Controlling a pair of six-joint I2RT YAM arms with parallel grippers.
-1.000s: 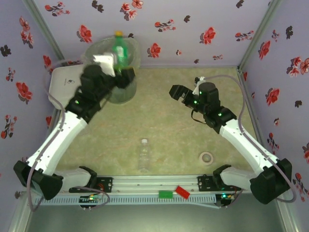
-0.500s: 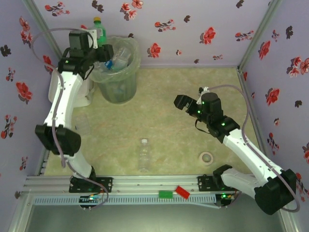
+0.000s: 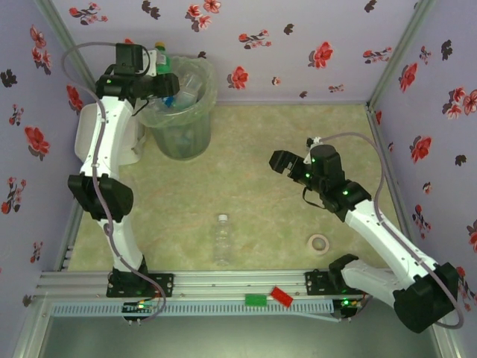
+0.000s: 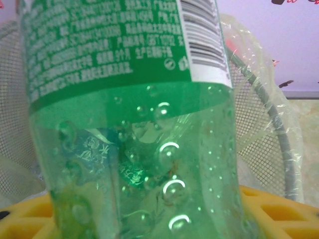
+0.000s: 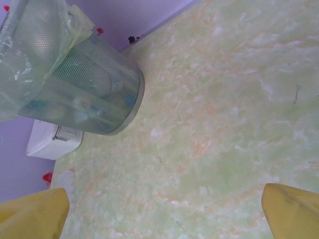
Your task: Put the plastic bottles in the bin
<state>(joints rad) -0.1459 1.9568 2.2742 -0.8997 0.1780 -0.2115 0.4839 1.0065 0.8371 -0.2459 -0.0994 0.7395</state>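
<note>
My left gripper (image 3: 154, 73) is raised at the left rim of the bin (image 3: 186, 140) and is shut on a green plastic bottle (image 3: 159, 54) with a yellow cap. In the left wrist view that green bottle (image 4: 134, 149) stands close before the lens, between yellow fingers (image 4: 276, 209), with the bin's mesh and bag (image 4: 259, 124) behind it. Bottles lie inside the bin. A clear plastic bottle (image 3: 221, 239) lies on the table near the front. My right gripper (image 3: 287, 162) hovers open and empty over the table's middle, its fingertips (image 5: 294, 209) wide apart.
A white lidded box (image 3: 91, 127) stands left of the bin, also seen as the white box (image 5: 52, 142) beside the bin (image 5: 84, 84). A tape roll (image 3: 320, 243) lies front right. Red (image 3: 282, 296) and green (image 3: 255, 300) blocks rest on the front rail.
My left arm swung down and left from over the bin to its left rim, still holding the green bottle. The right arm drew back slightly toward the right.
</note>
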